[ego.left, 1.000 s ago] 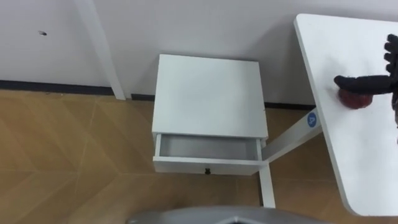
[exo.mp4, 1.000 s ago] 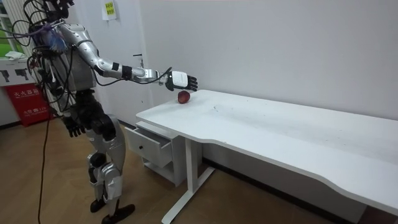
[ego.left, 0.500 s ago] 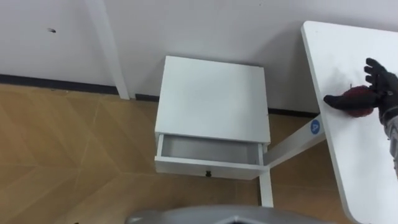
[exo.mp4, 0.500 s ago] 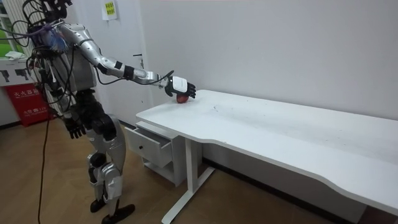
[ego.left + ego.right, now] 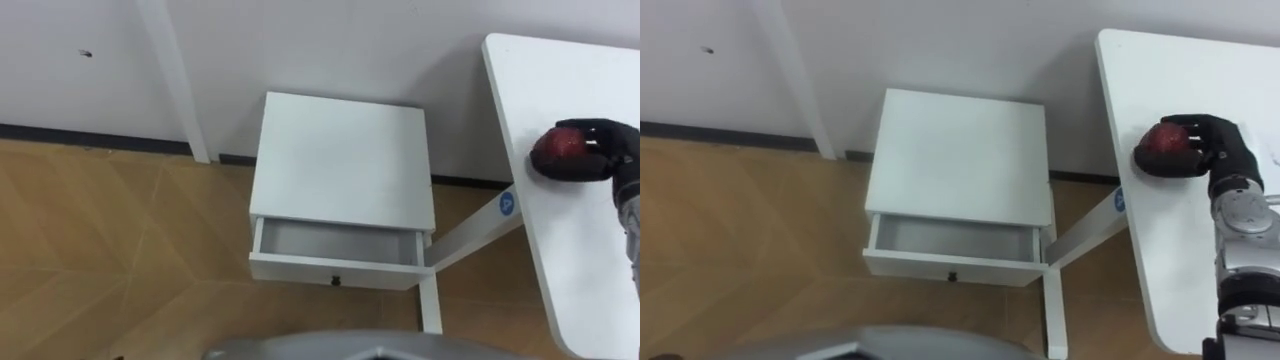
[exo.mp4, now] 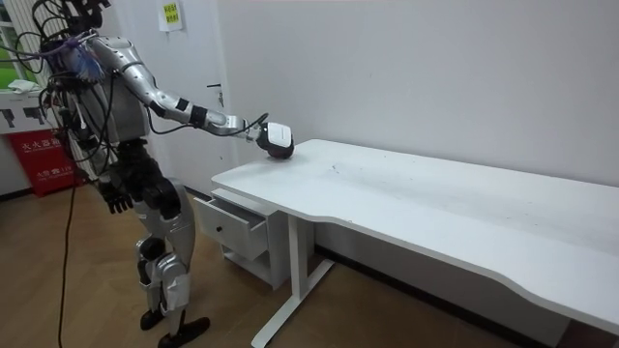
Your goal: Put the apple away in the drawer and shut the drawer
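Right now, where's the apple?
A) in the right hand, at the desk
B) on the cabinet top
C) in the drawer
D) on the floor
A: the right hand has its fingers curled round the apple at the desk end, and the open drawer shows nothing inside.

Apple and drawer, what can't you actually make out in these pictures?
1. Apple: left eye view, the right hand curled round it hides part of it and whether it rests on the table.
2. Apple, room view: hidden behind that hand.
3. Drawer: eye views, its rear lies under the cabinet top; room view, its own front hides the inside.
4. Left hand: room view, too small to read.
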